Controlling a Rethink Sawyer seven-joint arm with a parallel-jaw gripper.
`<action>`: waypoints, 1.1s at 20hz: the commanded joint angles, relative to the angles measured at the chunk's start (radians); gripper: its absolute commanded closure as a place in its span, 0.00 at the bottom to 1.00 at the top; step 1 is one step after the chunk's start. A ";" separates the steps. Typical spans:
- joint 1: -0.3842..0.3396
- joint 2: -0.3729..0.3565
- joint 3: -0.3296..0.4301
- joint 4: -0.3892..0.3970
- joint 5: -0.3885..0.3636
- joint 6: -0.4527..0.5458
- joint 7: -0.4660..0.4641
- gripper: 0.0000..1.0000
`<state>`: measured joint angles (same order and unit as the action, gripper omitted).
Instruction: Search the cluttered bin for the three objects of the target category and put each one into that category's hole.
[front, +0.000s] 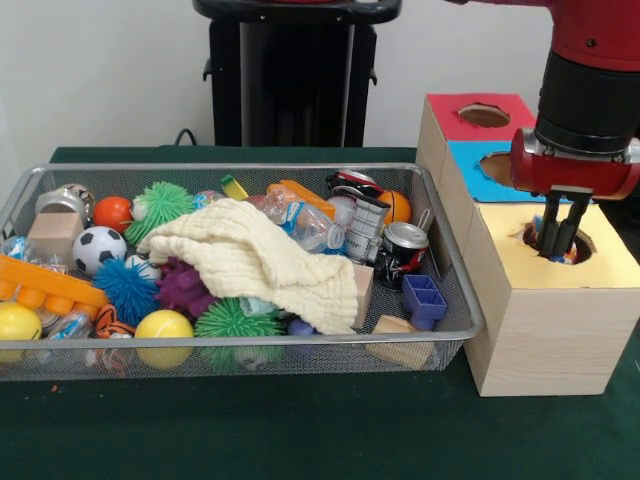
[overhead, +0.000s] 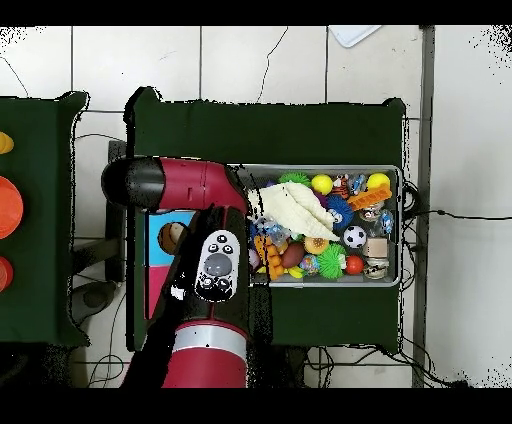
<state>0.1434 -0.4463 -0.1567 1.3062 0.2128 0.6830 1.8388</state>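
Observation:
The wire mesh bin (front: 452, 262) lies on the green table, full of toys; it also shows in the overhead view (overhead: 401, 226). My gripper (front: 559, 250) hangs straight down into the hole of the yellow-topped wooden box (front: 610, 262), right of the bin. The fingers stand close together, and bits of white fabric with blue and orange dots (front: 572, 257) show around their tips inside the hole. Small white pieces with coloured dots (front: 14, 246) show at the bin's left end; I cannot tell what they are. In the overhead view the arm (overhead: 205, 260) hides the gripper.
A blue-topped box (front: 470, 172) and a red-topped box (front: 452, 108) stand behind the yellow one. A cream cloth (front: 260, 255) covers the bin's middle, amid spiky balls, a soccer ball (front: 97, 247), cans (front: 404, 248) and a blue block (front: 425, 298).

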 joint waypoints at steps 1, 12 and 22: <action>-0.025 0.052 0.081 0.082 0.001 0.044 0.129 1.00; -0.034 0.092 0.112 0.091 0.022 0.013 0.138 1.00; -0.036 0.139 0.137 0.094 0.025 -0.077 0.158 1.00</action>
<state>0.1425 -0.3828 -0.1177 1.3111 0.2130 0.6782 1.8388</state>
